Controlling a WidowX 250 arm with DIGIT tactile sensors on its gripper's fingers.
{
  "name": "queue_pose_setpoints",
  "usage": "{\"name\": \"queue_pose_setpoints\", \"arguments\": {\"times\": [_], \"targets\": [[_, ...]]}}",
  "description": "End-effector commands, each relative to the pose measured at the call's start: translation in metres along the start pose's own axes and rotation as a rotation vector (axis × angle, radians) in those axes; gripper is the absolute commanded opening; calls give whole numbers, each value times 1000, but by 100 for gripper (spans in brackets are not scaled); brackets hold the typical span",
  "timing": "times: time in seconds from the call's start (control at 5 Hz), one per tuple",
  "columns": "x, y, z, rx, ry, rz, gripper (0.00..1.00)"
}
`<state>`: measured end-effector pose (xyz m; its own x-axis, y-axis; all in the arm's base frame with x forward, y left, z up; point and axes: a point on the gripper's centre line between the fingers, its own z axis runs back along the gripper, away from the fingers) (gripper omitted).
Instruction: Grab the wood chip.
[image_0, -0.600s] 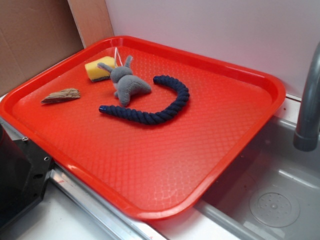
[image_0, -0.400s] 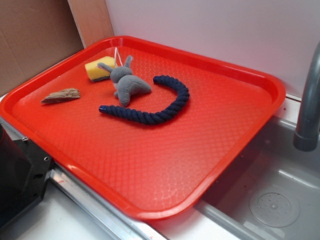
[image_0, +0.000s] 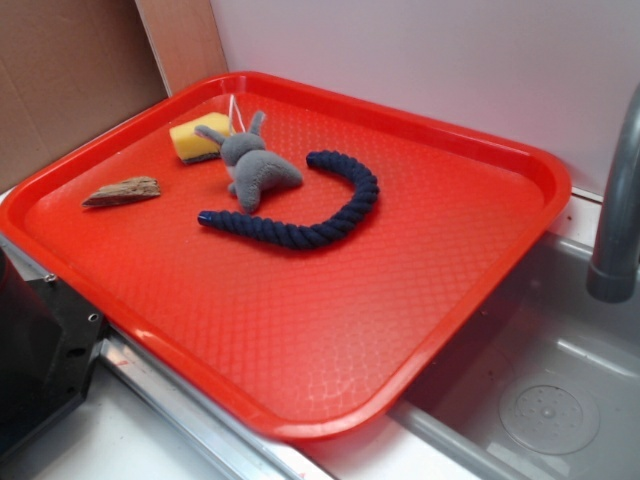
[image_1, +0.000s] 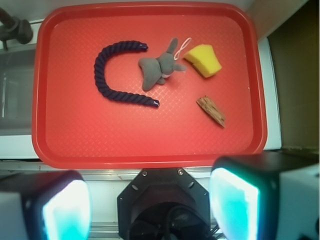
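Lying flat on the red tray (image_1: 150, 140), the wood chip (image_1: 211, 111) — near the tray's right edge in the wrist view, just below the yellow sponge (image_1: 204, 61) and apart from it. In the exterior view the same wood chip (image_0: 122, 191) at the tray's left side, well clear of the grey plush mouse (image_0: 255, 172) and the blue rope (image_0: 310, 215).

Gripper (image_1: 150, 200) high above and short of the tray's near rim, fingers (image_1: 235, 202) spread wide apart, nothing between them.

Decisive relation, judged from the wrist view: chip ahead of the gripper and off to the right, nearer the right finger than the left. Long axis on a diagonal — running from upper left to lower right in that view, so not square to the line between the fingers. Probably calls for a move forward and right, a wrist turn to close across the narrow width, then a descent. Thin and flat on the tray, so likely little edge to catch.
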<state>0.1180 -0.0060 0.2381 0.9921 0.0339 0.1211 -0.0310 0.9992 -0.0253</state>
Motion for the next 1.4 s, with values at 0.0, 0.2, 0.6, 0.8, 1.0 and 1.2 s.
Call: {"name": "queue_pose_setpoints", "arguments": {"times": [0.0, 0.2, 0.6, 0.8, 1.0, 1.2], "targets": [[9, 29, -15, 40, -67, -91, 100], [9, 41, -30, 52, -91, -181, 100], [28, 73, -83, 47, -114, -319, 100], [40, 87, -109, 47, -109, -343, 100], [45, 99, -135, 57, -78, -355, 100], [45, 106, -156, 84, -56, -373, 100]]}}
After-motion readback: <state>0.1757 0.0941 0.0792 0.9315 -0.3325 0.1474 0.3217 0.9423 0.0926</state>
